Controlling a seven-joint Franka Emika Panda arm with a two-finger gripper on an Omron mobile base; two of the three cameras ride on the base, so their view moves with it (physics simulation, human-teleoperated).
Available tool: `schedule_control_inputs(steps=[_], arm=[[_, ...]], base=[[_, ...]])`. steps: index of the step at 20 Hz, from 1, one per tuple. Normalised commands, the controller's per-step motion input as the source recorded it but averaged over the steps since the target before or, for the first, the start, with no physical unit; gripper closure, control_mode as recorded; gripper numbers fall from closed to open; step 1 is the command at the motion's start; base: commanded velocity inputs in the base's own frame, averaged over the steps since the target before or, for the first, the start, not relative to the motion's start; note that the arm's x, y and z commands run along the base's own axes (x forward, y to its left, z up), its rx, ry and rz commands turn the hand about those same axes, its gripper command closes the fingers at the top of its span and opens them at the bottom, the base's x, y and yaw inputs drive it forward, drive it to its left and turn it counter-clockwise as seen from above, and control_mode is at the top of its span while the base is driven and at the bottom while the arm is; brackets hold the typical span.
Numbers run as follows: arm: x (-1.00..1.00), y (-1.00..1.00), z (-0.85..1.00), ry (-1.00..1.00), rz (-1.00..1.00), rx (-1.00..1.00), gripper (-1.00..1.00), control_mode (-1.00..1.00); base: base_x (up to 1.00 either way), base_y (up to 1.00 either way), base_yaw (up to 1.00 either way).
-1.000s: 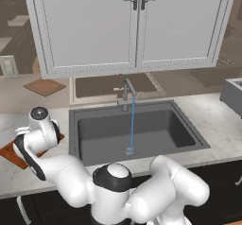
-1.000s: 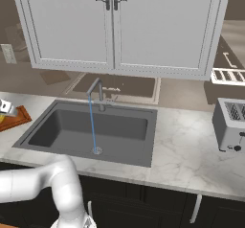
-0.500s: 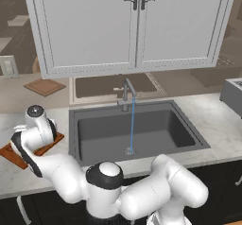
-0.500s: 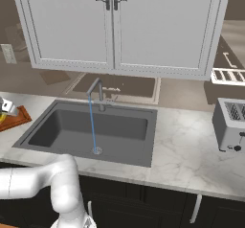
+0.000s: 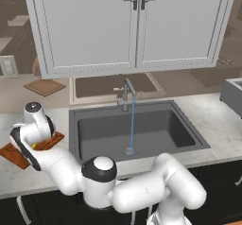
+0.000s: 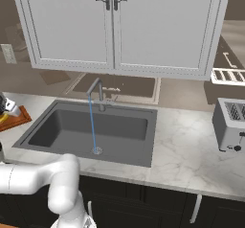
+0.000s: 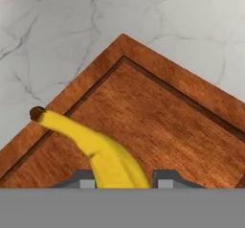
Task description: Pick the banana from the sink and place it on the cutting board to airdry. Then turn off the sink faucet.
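Banana between jaws over cutting board; marble counter around.

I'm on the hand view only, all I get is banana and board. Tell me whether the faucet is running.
Observer: Yes. In the left base view a thin blue stream falls from the sink faucet to the drain of the sink.
Operator: Report whether anything is left in the basin.
Observer: Nothing but the stream and the drain in either base view.
Operator: Say where the cutting board sits relative to the sink.
Observer: The cutting board lies on the counter to the sink's left, with the gripper over it, shut on the banana.
Operator: Name what sits on the other side.
Observer: A toaster stands on the counter right of the sink.
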Motion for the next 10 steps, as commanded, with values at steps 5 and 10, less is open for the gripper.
schedule_control_inputs(steps=[5, 10], arm=[[0.16, 0.19, -0.29, 0.08, -0.07, 0.00, 1.00, -1.00], [0.02, 0.21, -0.08, 0.03, -0.06, 0.00, -1.00, -1.00]], base=[[0.00, 0.00, 0.00], [0.00, 0.00, 0.00]])
